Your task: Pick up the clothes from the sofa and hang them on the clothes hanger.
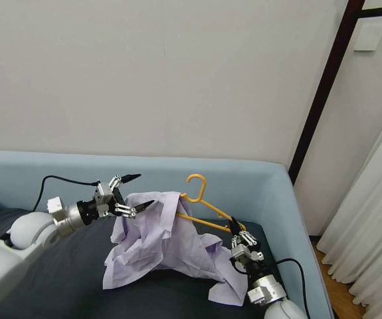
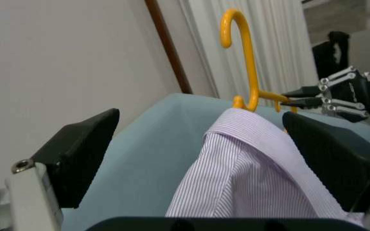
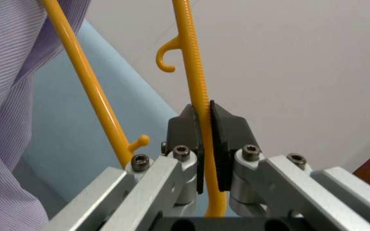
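Note:
A lilac striped shirt hangs draped over one arm of an orange hanger, and its lower part pools on the sofa seat. My left gripper is open right at the shirt's raised shoulder, one finger above the cloth and one against its edge. From the left wrist, the black pads stand wide apart with the shirt and the hanger hook beyond them. My right gripper is shut on the hanger's far end; its pads pinch the orange bar.
The sofa has a light blue backrest and a dark seat cushion. A plain wall rises behind it. A dark door frame and white curtains stand to the right.

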Tool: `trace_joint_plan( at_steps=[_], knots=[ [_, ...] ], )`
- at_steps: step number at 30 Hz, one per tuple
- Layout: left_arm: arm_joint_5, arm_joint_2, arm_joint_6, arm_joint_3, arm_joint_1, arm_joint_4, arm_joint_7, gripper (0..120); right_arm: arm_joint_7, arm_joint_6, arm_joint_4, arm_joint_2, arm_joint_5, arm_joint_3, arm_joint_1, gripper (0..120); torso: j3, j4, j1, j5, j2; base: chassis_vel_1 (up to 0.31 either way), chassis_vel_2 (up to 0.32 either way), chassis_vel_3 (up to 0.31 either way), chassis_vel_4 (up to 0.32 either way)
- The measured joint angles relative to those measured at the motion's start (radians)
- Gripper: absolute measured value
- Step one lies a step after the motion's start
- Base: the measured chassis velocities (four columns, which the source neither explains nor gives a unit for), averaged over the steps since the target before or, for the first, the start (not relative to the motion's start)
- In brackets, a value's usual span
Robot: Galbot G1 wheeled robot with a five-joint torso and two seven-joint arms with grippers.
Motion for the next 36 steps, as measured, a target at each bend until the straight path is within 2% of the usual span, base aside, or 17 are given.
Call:
trace_joint_plan(
  at_steps=[6, 7, 9, 17, 20, 21, 25, 26, 30, 31, 34, 36],
  knots=[
    [0.032, -0.108, 0.046, 0.132, -0.203, 0.181, 0.151, 100, -0.002, 0.012, -0.002, 0.004, -0.019, 0.011, -0.012, 4, 0.000, 0.0001, 0.000, 0.0003, 0.000, 0.000, 0.000, 0.000, 0.000],
    [0.032, -0.108, 0.046, 0.132, -0.203, 0.181, 0.151, 100, -0.002, 0.012, -0.002, 0.004, -0.019, 0.011, -0.012, 4, 0.000, 0.0001, 0.000, 0.0003, 0.000, 0.000, 0.000, 0.000, 0.000],
    [0.059, -0.139, 0.065, 0.172, -0.256, 0.239, 0.194, 100, -0.002, 0.013, -0.006, 0.010, -0.024, 0.012, -0.012, 4, 0.000, 0.0000, 0.000, 0.0005, 0.000, 0.000, 0.000, 0.000, 0.000],
    [0.153, -0.166, 0.157, 0.208, -0.330, 0.300, 0.350, 98, -0.007, 0.013, -0.007, 0.021, -0.044, 0.012, 0.001, 4, 0.000, 0.0006, 0.000, 0.0003, 0.000, 0.000, 0.000, 0.000, 0.000],
    [0.180, -0.166, 0.172, 0.215, -0.339, 0.307, 0.368, 88, -0.008, 0.013, -0.007, 0.028, -0.047, 0.014, 0.004, 4, 0.000, 0.0006, 0.000, 0.0003, 0.000, 0.000, 0.000, 0.000, 0.000],
    [0.180, -0.166, 0.172, 0.215, -0.339, 0.307, 0.368, 88, -0.008, 0.013, -0.007, 0.028, -0.047, 0.014, 0.004, 4, 0.000, 0.0006, 0.000, 0.0003, 0.000, 0.000, 0.000, 0.000, 0.000],
    [0.199, -0.185, 0.176, 0.240, -0.352, 0.326, 0.368, 68, -0.005, 0.022, -0.007, 0.035, -0.056, 0.019, 0.005, 4, 0.000, 0.0003, 0.000, 0.0003, 0.000, 0.000, 0.000, 0.000, 0.000],
    [0.199, -0.185, 0.176, 0.240, -0.352, 0.326, 0.368, 68, -0.005, 0.022, -0.007, 0.035, -0.056, 0.019, 0.005, 4, 0.000, 0.0003, 0.000, 0.0003, 0.000, 0.000, 0.000, 0.000, 0.000],
    [0.220, -0.203, 0.198, 0.259, -0.374, 0.346, 0.419, 50, 0.008, 0.036, -0.009, 0.039, -0.076, 0.029, 0.004, 4, 0.000, 0.0000, 0.000, 0.0003, 0.000, 0.000, 0.000, 0.000, 0.000],
    [0.220, -0.203, 0.198, 0.259, -0.374, 0.346, 0.419, 50, 0.008, 0.036, -0.009, 0.039, -0.076, 0.029, 0.004, 4, 0.000, 0.0000, 0.000, 0.0003, 0.000, 0.000, 0.000, 0.000, 0.000],
    [0.232, -0.212, 0.211, 0.255, -0.379, 0.361, 0.459, 34, 0.024, 0.043, -0.015, 0.043, -0.084, 0.030, 0.000, 4, 0.000, 0.0003, 0.000, 0.0003, 0.000, 0.000, 0.000, 0.000, 0.000],
    [0.236, -0.214, 0.214, 0.252, -0.379, 0.365, 0.469, 31, 0.027, 0.043, -0.016, 0.044, -0.084, 0.030, 0.000, 4, 0.000, 0.0002, 0.000, 0.0003, 0.000, 0.000, 0.000, 0.000, 0.000]
  ],
)
